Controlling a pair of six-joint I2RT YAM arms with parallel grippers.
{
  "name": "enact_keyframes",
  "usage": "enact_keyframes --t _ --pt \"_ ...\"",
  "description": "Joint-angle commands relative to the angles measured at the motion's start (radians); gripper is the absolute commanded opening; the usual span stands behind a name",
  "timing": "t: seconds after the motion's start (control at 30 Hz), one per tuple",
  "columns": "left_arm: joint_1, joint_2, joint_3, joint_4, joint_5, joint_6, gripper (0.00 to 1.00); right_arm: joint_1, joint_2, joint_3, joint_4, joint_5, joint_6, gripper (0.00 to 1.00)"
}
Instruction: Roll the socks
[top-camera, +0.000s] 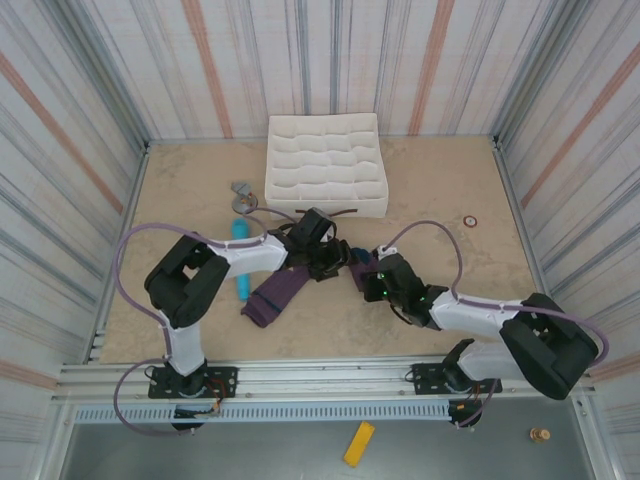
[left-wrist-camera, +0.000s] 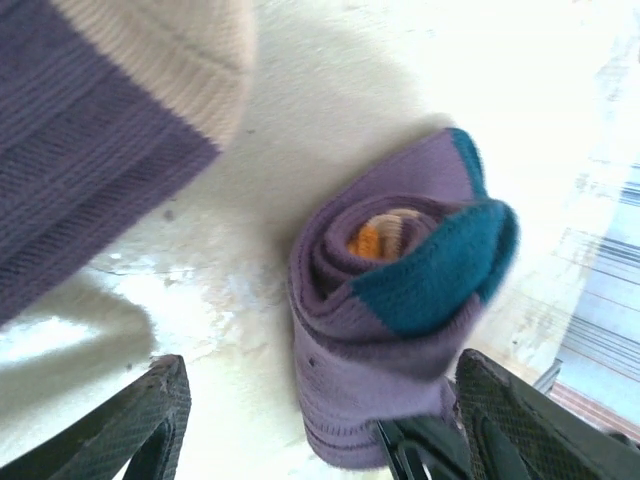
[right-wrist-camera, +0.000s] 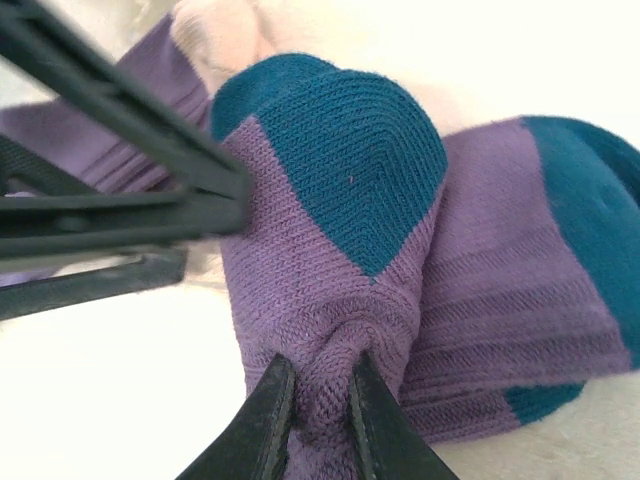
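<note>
Right gripper (right-wrist-camera: 315, 400), nearest the lens in the right wrist view: its two dark fingertips are pressed almost together on a pinched fold of purple knit at the lower end of the rolled sock (right-wrist-camera: 330, 230), whose teal patch faces upward. The right arm reaches forward and to the left from its base, forearm low over the table. Left gripper (left-wrist-camera: 335, 425): jaws spread wide to either side of the same rolled sock (left-wrist-camera: 390, 300), gripping nothing; the roll lies on the table between them, its spiral end showing an orange and cream core. The left arm folds at the elbow and extends rightward, so that both grippers meet near the table's centre. Flat sock (top-camera: 275, 295): purple, unrolled, lying diagonally just beside the left forearm; its pale band is seen in the left wrist view. White divided tray (top-camera: 325, 165): at the far centre, with rows of wavy compartments. Light blue cylinder (top-camera: 241, 255): lying by the left arm. Table (top-camera: 450, 180): sandy beige, enclosed by striped walls (top-camera: 200, 60).
</note>
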Motion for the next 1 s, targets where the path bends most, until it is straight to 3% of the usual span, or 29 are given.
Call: enact_keyframes --t 0.0,0.43,0.83,0.97 --pt "0.003 -0.05 -0.012 0.054 -0.014 0.04 0.72 -0.082 0.019 -0.066 -0.141 -0.173 0.077 0.06" --pt "-0.005 0.006 -0.002 0.059 0.0 0.058 0.64 -0.305 0.219 0.052 -0.211 -0.505 0.164 0.04" --pt "-0.01 0.11 0.081 0.034 -0.046 0.075 0.63 -0.337 0.302 0.141 -0.265 -0.587 0.153 0.04" --pt "-0.003 0.14 0.106 0.01 -0.048 0.075 0.56 -0.356 0.301 0.145 -0.263 -0.617 0.151 0.05"
